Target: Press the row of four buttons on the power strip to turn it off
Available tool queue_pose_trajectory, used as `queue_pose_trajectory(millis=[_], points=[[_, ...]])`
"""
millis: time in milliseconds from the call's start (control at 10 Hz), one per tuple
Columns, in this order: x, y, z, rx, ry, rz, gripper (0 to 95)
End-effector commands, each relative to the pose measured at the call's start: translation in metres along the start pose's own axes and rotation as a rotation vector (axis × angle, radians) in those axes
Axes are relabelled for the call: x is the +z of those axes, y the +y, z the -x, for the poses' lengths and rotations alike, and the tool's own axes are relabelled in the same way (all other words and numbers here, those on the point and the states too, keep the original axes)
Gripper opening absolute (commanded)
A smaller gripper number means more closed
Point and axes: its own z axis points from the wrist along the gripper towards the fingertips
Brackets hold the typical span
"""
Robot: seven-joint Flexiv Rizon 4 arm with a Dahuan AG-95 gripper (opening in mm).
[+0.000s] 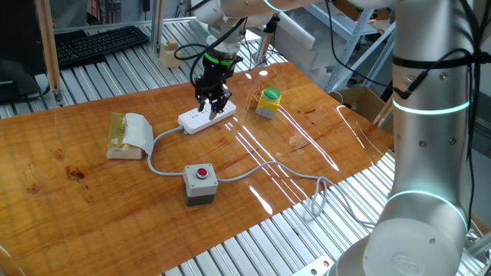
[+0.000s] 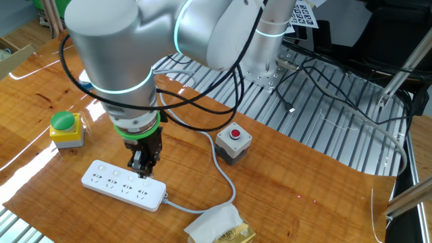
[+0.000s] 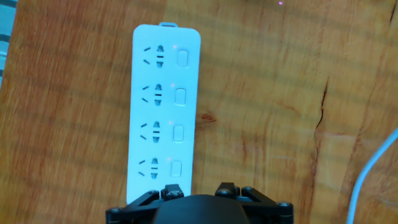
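Hand view puts the strip (image 3: 163, 112) lengthwise up the picture, its long axis running straight away from the gripper (image 3: 199, 198), whose linkage fills the bottom edge. The four buttons (image 3: 179, 113) form one column down the strip's right side, one beside each socket; the nearest of them sits just above and left of the gripper body, the farthest near the strip's tabbed end. Judgement: the coming move turns on this alignment, since travel along the strip's length would carry the gripper from button to button, with a slight offset to the left needed to centre on the column.

One fixed view shows the gripper (image 1: 212, 100) pointing down over the strip (image 1: 207, 116), which lies on the wooden table (image 1: 92, 192) near its far edge, between the tissue pack (image 1: 129, 136) at left and the yellow button (image 1: 268, 102) at right. The other fixed view places the gripper (image 2: 144, 165) above the cable end of the strip (image 2: 123, 185); whether it touches the strip I cannot tell.

Finger state: the fingertips are partly open, with a gap between them.

Appearance: the strip is white, flat, with four socket sets and rounded rectangular buttons. Faint indicator dots by the buttons cannot be read as lit or unlit.
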Motion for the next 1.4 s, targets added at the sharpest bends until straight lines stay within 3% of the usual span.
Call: queue_pose_trajectory(millis=[100,600,1400], points=[[0.005,0.005,0.004,0.014,0.003,0.002,38.0],[0.022,0.012,0.009,0.033,-0.003,0.005,38.0],[0.033,0.012,0.010,0.051,-0.009,0.000,38.0]])
